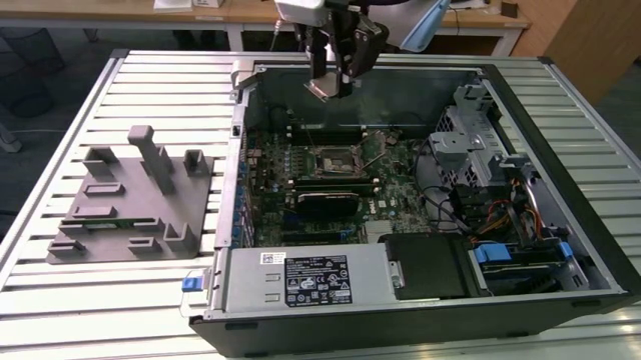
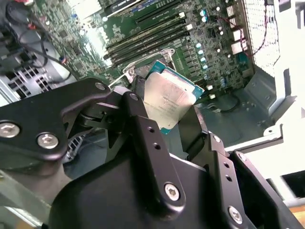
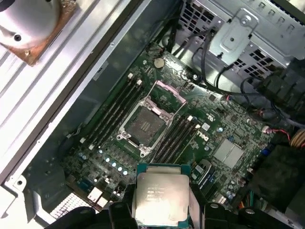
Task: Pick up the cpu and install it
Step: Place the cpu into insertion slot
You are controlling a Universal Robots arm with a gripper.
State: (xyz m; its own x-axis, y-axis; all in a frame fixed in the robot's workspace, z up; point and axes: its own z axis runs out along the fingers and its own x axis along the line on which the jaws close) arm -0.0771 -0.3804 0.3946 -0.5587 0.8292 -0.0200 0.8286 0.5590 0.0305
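1. The open computer case (image 1: 401,330) stands on the slatted table (image 1: 110,120), and the arm hangs above the case's far wall.
2. On the motherboard (image 3: 224,124), the socket (image 3: 143,125) lies bare with its metal frame swung open, well below the chip.
3. The gripper (image 2: 167,114) has its jaws clamped on two opposite edges of the chip.
4. The cpu (image 2: 167,98) looks tilted in the exterior view. Doing this well likely means levelling it, squaring it to the socket and keeping the squeeze light.

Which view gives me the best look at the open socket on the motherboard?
The first wrist view: the socket lies in full sight, frame open, nothing over it. The exterior view shows it smaller, from above. In the second wrist view the cpu, held in the tool, covers that area.
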